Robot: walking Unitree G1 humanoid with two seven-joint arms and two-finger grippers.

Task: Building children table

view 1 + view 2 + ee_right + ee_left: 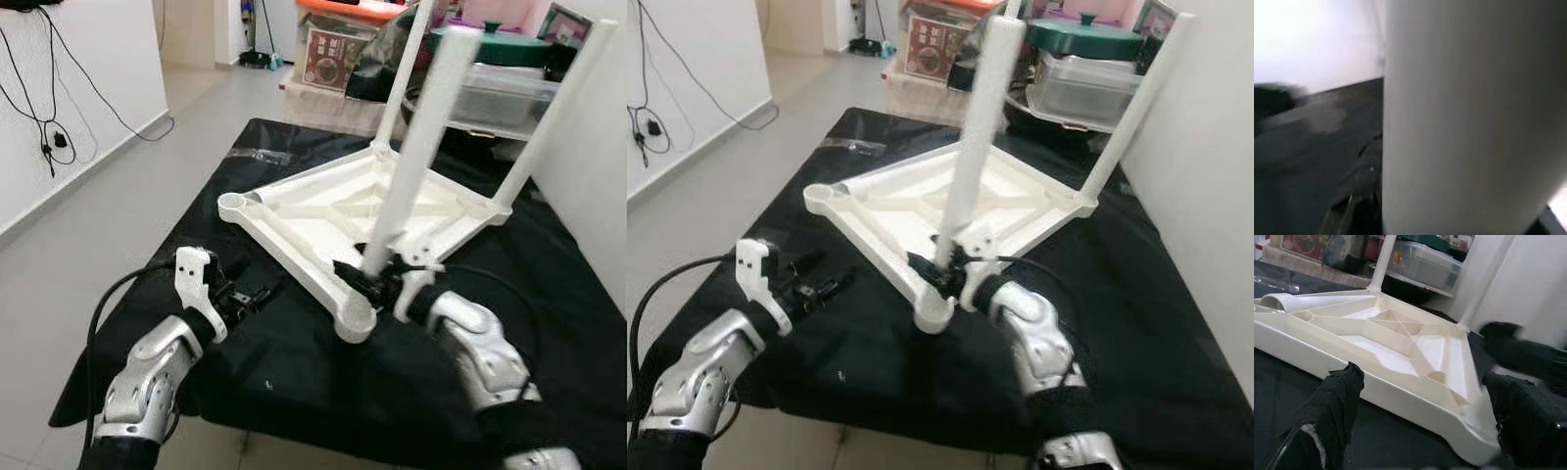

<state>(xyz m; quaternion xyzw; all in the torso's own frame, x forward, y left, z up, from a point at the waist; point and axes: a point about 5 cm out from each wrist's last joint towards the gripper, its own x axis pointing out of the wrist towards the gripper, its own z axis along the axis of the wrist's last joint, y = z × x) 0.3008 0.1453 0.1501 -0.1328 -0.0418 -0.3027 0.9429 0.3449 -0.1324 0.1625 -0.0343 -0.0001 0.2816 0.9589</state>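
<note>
So there's a big black-covered table [294,382] taking up most of the scene, and the white plastic children's table top [323,211] is lying upside down on it, ribbed underside facing up. Two white legs are already standing in the far corners: one at the back corner [397,88], one at the right-hand corner [554,108]. The left corner socket [233,206] is bare, just an open ring.

The third leg [416,147] stands a bit tilted over the near corner socket [355,318], its lower end right above it. The right gripper [377,279] has its black fingers closed around the bottom of that leg, just above the socket. In the right wrist view the leg [1464,117] is right up against the camera, and there's a black finger [1354,196] down beside it.

The left gripper [250,294] hovers over the cloth just left of the table top's near edge, fingers [1334,406] spread wide apart with nothing between them; in its wrist view it's looking straight across at the table top.

Behind the table there are clear storage boxes [500,93] and a green lid [490,44].
</note>
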